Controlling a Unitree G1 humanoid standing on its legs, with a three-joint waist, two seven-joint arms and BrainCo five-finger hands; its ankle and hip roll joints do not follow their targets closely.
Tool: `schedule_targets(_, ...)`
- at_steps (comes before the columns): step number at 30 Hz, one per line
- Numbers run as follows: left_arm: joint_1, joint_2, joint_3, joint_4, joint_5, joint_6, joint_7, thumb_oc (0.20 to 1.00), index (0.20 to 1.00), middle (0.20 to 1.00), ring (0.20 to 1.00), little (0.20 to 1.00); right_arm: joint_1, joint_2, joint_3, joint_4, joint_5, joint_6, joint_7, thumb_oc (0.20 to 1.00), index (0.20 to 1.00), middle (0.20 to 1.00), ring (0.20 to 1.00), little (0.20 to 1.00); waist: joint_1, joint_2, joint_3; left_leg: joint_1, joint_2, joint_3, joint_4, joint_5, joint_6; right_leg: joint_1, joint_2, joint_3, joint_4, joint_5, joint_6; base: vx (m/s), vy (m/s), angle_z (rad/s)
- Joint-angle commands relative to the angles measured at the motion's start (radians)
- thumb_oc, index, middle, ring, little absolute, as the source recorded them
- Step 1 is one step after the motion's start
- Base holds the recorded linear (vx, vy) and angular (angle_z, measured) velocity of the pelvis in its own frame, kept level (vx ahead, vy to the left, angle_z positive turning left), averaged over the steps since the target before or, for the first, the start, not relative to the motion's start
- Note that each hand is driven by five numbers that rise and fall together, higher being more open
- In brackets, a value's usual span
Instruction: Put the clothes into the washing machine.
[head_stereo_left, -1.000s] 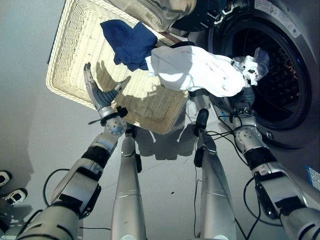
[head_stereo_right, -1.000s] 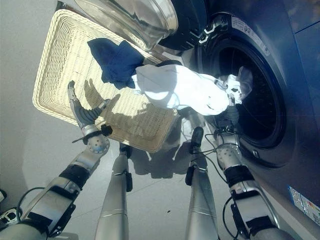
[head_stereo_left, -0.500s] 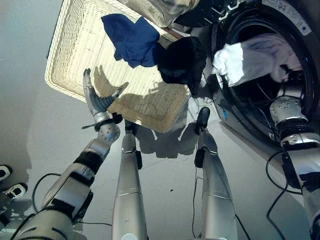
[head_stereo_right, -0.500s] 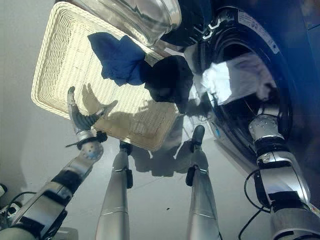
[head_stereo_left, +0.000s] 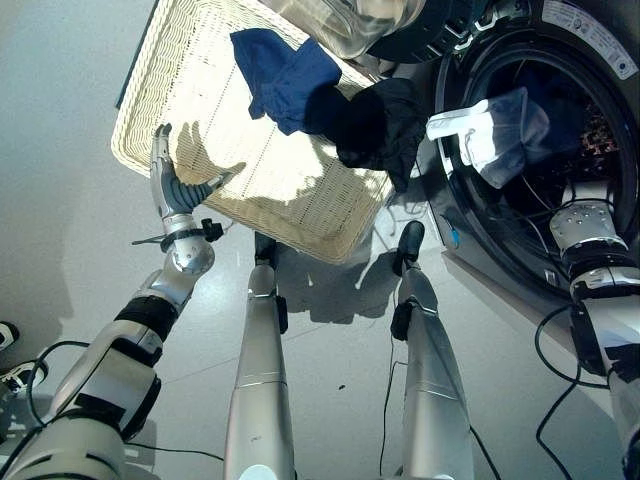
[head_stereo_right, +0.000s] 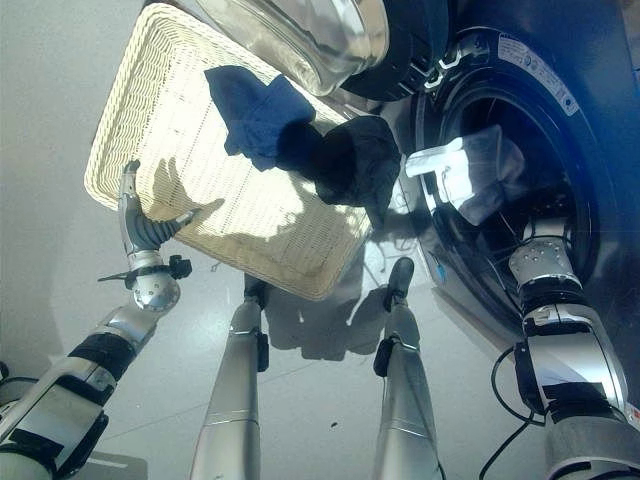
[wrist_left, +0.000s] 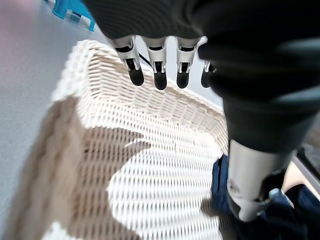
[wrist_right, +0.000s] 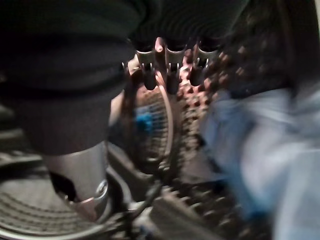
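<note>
Grey floor carries a wicker basket (head_stereo_left: 190, 110) where blue cloth (head_stereo_left: 285, 75) and black cloth (head_stereo_left: 375, 120) lie beyond the open-fingered left robot hand (head_stereo_left: 172, 190), while the right robot hand (wrist_right: 165, 65), fingers loose, releases white cloth (head_stereo_left: 495, 130) inside the washing machine drum (head_stereo_left: 590, 150).

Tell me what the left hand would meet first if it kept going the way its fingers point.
Probably the wicker basket: the left hand is open over its near rim, fingers aimed along the bare weave toward the far wall. The blue cloth lies off to the side. Height above the weave is unclear.
</note>
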Motion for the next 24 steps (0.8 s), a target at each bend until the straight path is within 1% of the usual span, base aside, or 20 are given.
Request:
schedule_targets(1, 0.0, 0.017, 0.037, 0.012, 0.048, -0.04, 0.014, 1.0, 1.0, 1.0, 1.0, 1.0, 0.011, -0.312, -0.002, -0.041, -0.191, 0.018, -0.057, 1.0, 1.0, 1.0, 1.0, 1.0, -0.03, -0.041, -0.019, 0.046, -0.1, 0.0, -0.075, 0.004, 0.106, 0.017, 0.068, -0.048, 0.031, -0.013, 0.044, -0.01, -0.079, 0.06)
schedule_targets(2, -0.056, 0.032, -0.034, -0.001, 0.173, -0.011, 0.05, 1.0, 1.0, 1.0, 1.0, 1.0, -0.103, -0.328, 0.206, 0.033, -0.499, 0.278, -0.235, 1.0, 1.0, 1.0, 1.0, 1.0, -0.019, -0.039, -0.019, 0.038, -0.104, -0.004, -0.07, 0.004, 0.112, 0.015, 0.063, -0.057, 0.024, -0.005, 0.044, -0.02, -0.061, 0.03)
schedule_targets(3, -0.072, 0.036, -0.049, -0.005, 0.197, -0.004, 0.056, 1.0, 1.0, 1.0, 1.0, 1.0, -0.128, -0.328, 0.239, 0.048, -0.553, 0.32, -0.244, 1.0, 1.0, 1.0, 1.0, 1.0, -0.018, -0.038, -0.019, 0.036, -0.105, -0.003, -0.07, 0.005, 0.114, 0.015, 0.062, -0.059, 0.023, -0.005, 0.044, -0.02, -0.064, 0.03)
schedule_targets(4, -0.088, 0.042, -0.063, -0.008, 0.202, 0.001, 0.056, 1.0, 1.0, 1.0, 1.0, 1.0, -0.146, -0.327, 0.265, 0.061, -0.593, 0.345, -0.243, 1.0, 1.0, 1.0, 1.0, 1.0, -0.016, -0.037, -0.019, 0.036, -0.105, -0.004, -0.07, 0.004, 0.115, 0.014, 0.061, -0.059, 0.024, -0.004, 0.045, 0.0, 0.0, 0.0)
schedule_targets(5, -0.092, 0.043, -0.066, -0.008, 0.203, 0.002, 0.057, 1.0, 1.0, 1.0, 1.0, 1.0, -0.156, -0.326, 0.275, 0.067, -0.611, 0.353, -0.244, 1.0, 1.0, 1.0, 1.0, 1.0, -0.016, -0.035, -0.019, 0.035, -0.105, -0.004, -0.069, 0.003, 0.115, 0.013, 0.061, -0.059, 0.024, -0.003, 0.045, -0.02, -0.003, 0.03)
schedule_targets(6, -0.142, 0.053, -0.1, -0.006, 0.21, 0.006, 0.062, 1.0, 1.0, 1.0, 1.0, 1.0, -0.213, -0.314, 0.35, 0.078, -0.737, 0.42, -0.264, 1.0, 1.0, 1.0, 1.0, 1.0, -0.013, -0.029, -0.019, 0.033, -0.107, -0.003, -0.073, 0.006, 0.118, 0.01, 0.059, -0.061, 0.022, -0.002, 0.046, 0.0, 0.0, 0.0)
schedule_targets(9, -0.198, 0.056, -0.13, -0.003, 0.216, 0.021, 0.066, 1.0, 1.0, 1.0, 1.0, 1.0, -0.257, -0.288, 0.408, 0.067, -0.797, 0.45, -0.259, 1.0, 1.0, 1.0, 1.0, 1.0, -0.012, -0.019, -0.019, 0.029, -0.11, 0.0, -0.078, 0.007, 0.119, 0.004, 0.055, -0.062, 0.021, -0.002, 0.048, -0.01, 0.012, 0.0)
schedule_targets(10, -0.231, 0.059, -0.146, 0.0, 0.229, 0.03, 0.067, 1.0, 1.0, 1.0, 1.0, 1.0, -0.271, -0.27, 0.435, 0.04, -0.851, 0.464, -0.269, 1.0, 1.0, 1.0, 1.0, 1.0, -0.014, -0.011, -0.019, 0.025, -0.112, 0.002, -0.077, 0.007, 0.119, -0.003, 0.054, -0.059, 0.026, -0.005, 0.049, -0.02, 0.037, 0.0)
schedule_targets(12, -0.25, 0.058, -0.155, 0.005, 0.252, 0.039, 0.061, 1.0, 1.0, 1.0, 1.0, 1.0, -0.27, -0.256, 0.44, 0.019, -0.877, 0.475, -0.261, 1.0, 1.0, 1.0, 1.0, 1.0, -0.017, -0.009, -0.019, 0.023, -0.112, 0.005, -0.077, 0.007, 0.118, -0.007, 0.053, -0.057, 0.028, -0.007, 0.05, -0.01, 0.038, 0.0)
schedule_targets(15, -0.302, 0.052, -0.204, 0.017, 0.316, 0.074, 0.054, 1.0, 1.0, 1.0, 1.0, 1.0, -0.266, -0.218, 0.468, -0.029, -0.927, 0.487, -0.27, 1.0, 1.0, 1.0, 1.0, 1.0, -0.024, 0.001, -0.019, 0.016, -0.112, 0.01, -0.074, 0.008, 0.116, -0.021, 0.053, -0.049, 0.037, -0.011, 0.048, -0.01, 0.061, -0.01)
schedule_targets(17, -0.345, 0.046, -0.236, 0.029, 0.362, 0.102, 0.061, 1.0, 1.0, 1.0, 1.0, 1.0, -0.258, -0.195, 0.474, -0.05, -0.959, 0.483, -0.272, 1.0, 1.0, 1.0, 1.0, 1.0, -0.03, 0.007, -0.019, 0.012, -0.111, 0.018, -0.074, 0.009, 0.114, -0.031, 0.052, -0.044, 0.042, -0.014, 0.049, -0.01, 0.076, -0.02)
schedule_targets(18, -0.389, 0.038, -0.261, 0.044, 0.382, 0.135, 0.074, 1.0, 1.0, 1.0, 1.0, 1.0, -0.253, -0.173, 0.478, -0.057, -0.98, 0.477, -0.267, 1.0, 1.0, 1.0, 1.0, 1.0, -0.037, 0.012, -0.019, 0.008, -0.11, 0.023, -0.075, 0.009, 0.112, -0.04, 0.051, -0.038, 0.043, -0.015, 0.05, -0.02, 0.088, -0.02)
schedule_targets(20, -0.401, 0.035, -0.269, 0.048, 0.388, 0.146, 0.082, 1.0, 1.0, 1.0, 1.0, 1.0, -0.251, -0.166, 0.477, -0.06, -0.988, 0.474, -0.267, 1.0, 1.0, 1.0, 1.0, 1.0, -0.038, 0.013, -0.019, 0.006, -0.11, 0.025, -0.075, 0.009, 0.111, -0.043, 0.051, -0.037, 0.044, -0.017, 0.05, -0.01, 0.064, -0.02)
schedule_targets(21, -0.47, 0.017, -0.3, 0.081, 0.419, 0.205, 0.113, 1.0, 1.0, 1.0, 1.0, 1.0, -0.242, -0.132, 0.487, -0.067, -1.028, 0.47, -0.255, 1.0, 1.0, 1.0, 1.0, 1.0, -0.051, 0.017, -0.019, 0.001, -0.108, 0.034, -0.079, 0.01, 0.107, -0.055, 0.051, -0.028, 0.044, -0.017, 0.052, -0.01, 0.065, -0.03)
schedule_targets(22, -0.481, 0.014, -0.306, 0.085, 0.42, 0.217, 0.119, 1.0, 1.0, 1.0, 1.0, 1.0, -0.239, -0.126, 0.488, -0.065, -1.033, 0.467, -0.252, 1.0, 1.0, 1.0, 1.0, 1.0, -0.052, 0.018, -0.019, -0.001, -0.107, 0.035, -0.079, 0.01, 0.106, -0.057, 0.05, -0.026, 0.044, -0.017, 0.052, -0.02, 0.097, -0.02)
schedule_targets(23, -0.526, 0.002, -0.326, 0.109, 0.421, 0.252, 0.143, 1.0, 1.0, 1.0, 1.0, 1.0, -0.225, -0.103, 0.495, -0.068, -1.044, 0.455, -0.25, 1.0, 1.0, 1.0, 1.0, 1.0, -0.062, 0.02, -0.019, -0.004, -0.106, 0.04, -0.082, 0.01, 0.102, -0.065, 0.05, -0.019, 0.042, -0.018, 0.053, -0.01, 0.052, 0.01)
schedule_targets(24, -0.548, -0.006, -0.333, 0.123, 0.423, 0.267, 0.147, 1.0, 1.0, 1.0, 1.0, 1.0, -0.218, -0.092, 0.495, -0.068, -1.041, 0.449, -0.248, 1.0, 1.0, 1.0, 1.0, 1.0, -0.067, 0.02, -0.019, -0.006, -0.105, 0.044, -0.083, 0.009, 0.1, -0.069, 0.051, -0.017, 0.042, -0.018, 0.054, -0.01, 0.059, 0.02)
